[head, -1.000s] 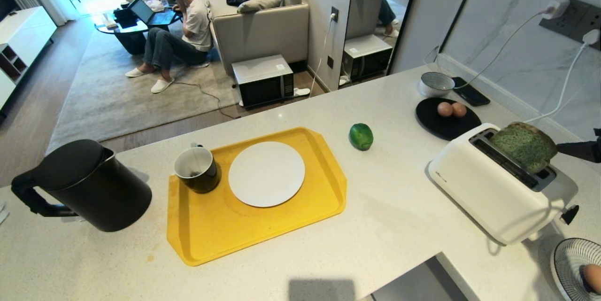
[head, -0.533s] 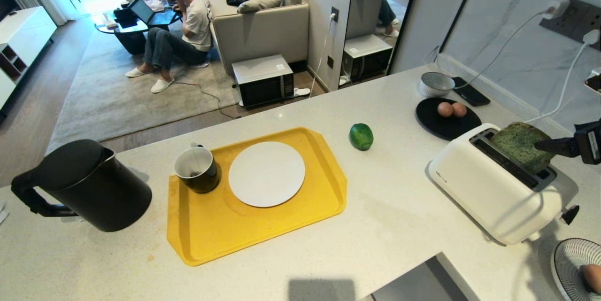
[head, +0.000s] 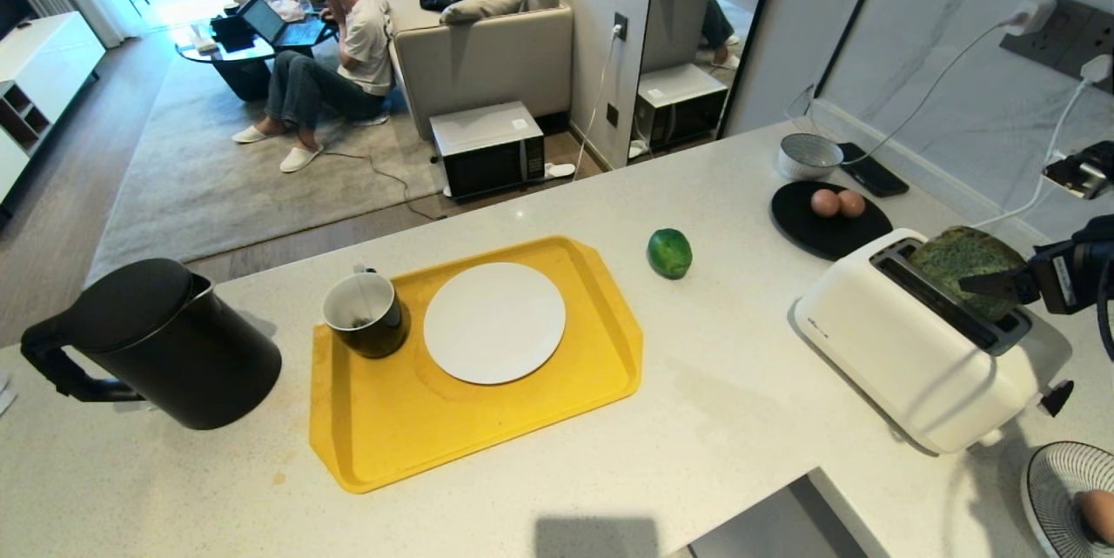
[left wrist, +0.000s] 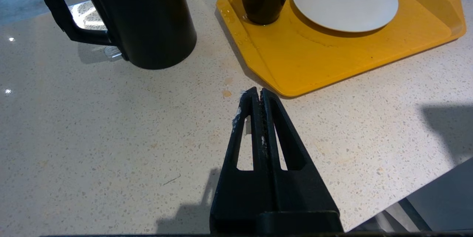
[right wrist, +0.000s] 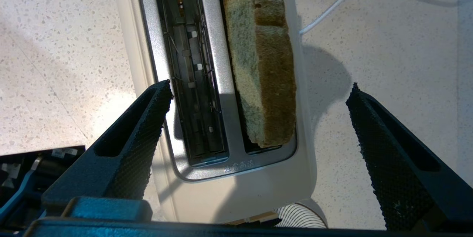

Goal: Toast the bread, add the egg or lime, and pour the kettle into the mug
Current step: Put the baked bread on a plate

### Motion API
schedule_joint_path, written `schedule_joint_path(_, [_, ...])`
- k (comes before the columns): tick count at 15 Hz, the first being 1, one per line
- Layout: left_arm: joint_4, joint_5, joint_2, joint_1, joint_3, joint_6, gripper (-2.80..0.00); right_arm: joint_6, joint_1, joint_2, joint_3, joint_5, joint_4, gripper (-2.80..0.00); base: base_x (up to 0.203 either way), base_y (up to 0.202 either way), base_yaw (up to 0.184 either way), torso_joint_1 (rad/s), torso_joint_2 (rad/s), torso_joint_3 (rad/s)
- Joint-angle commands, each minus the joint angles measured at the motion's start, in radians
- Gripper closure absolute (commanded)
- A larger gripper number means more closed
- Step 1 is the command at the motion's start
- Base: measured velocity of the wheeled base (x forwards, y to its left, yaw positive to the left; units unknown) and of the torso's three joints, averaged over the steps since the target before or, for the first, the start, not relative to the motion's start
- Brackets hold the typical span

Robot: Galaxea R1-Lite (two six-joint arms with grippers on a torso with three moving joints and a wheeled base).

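Our right gripper [right wrist: 258,118] hangs above the white toaster [head: 914,340] at the right end of the counter [head: 740,401], its two black fingers spread wide with nothing between them but air. Below the gap, the bread [right wrist: 260,63] stands on edge in one toaster slot, sticking up well above the top and touching neither finger. It is a thick slice with a pale green crumb and a brown crust along its upper edge. The slot beside it holds nothing.

Beyond the toaster, two pinkish-brown eggs [head: 836,203] lie touching on a black plate [head: 805,231], with a small bowl [head: 808,155] just behind. A glossy dark green lime [head: 669,252] sits alone on the counter between that plate and a yellow tray [head: 487,436]. The tray carries a bare white plate [head: 493,322] and a dark mug [head: 363,312] with a white inside and a teabag string. To the left of the tray stands a tall black kettle [head: 161,345], lid on.

Our left gripper [left wrist: 257,94] waits above the bare counter near the tray's corner, fingers pressed together, holding nothing.
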Motion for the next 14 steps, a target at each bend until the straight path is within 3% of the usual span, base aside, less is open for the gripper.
schedule_joint_path(1, [0.000, 0.000, -0.001, 0.000, 0.000, 0.000, 0.00, -0.004, 0.000, 0.014, 0.001, 0.001, 0.000, -2.80, 0.000, 0.000, 0.000, 0.000, 0.00, 0.000])
schedule_joint_path(10, [0.000, 0.000, -0.001, 0.000, 0.000, 0.000, 0.00, -0.005, 0.000, 0.031, -0.002, -0.024, -0.003, -2.80, 0.000, 0.000, 0.000, 0.000, 0.00, 0.000])
schedule_joint_path(11, [0.000, 0.000, -0.001, 0.000, 0.000, 0.000, 0.00, -0.006, 0.000, 0.031, -0.002, -0.025, -0.004, 0.00, 0.000, 0.000, 0.000, 0.000, 0.00, 0.000])
schedule_joint_path(14, [0.000, 0.000, -0.001, 0.000, 0.000, 0.000, 0.00, -0.006, 0.000, 0.031, -0.001, -0.025, -0.004, 0.00, 0.000, 0.000, 0.000, 0.000, 0.00, 0.000])
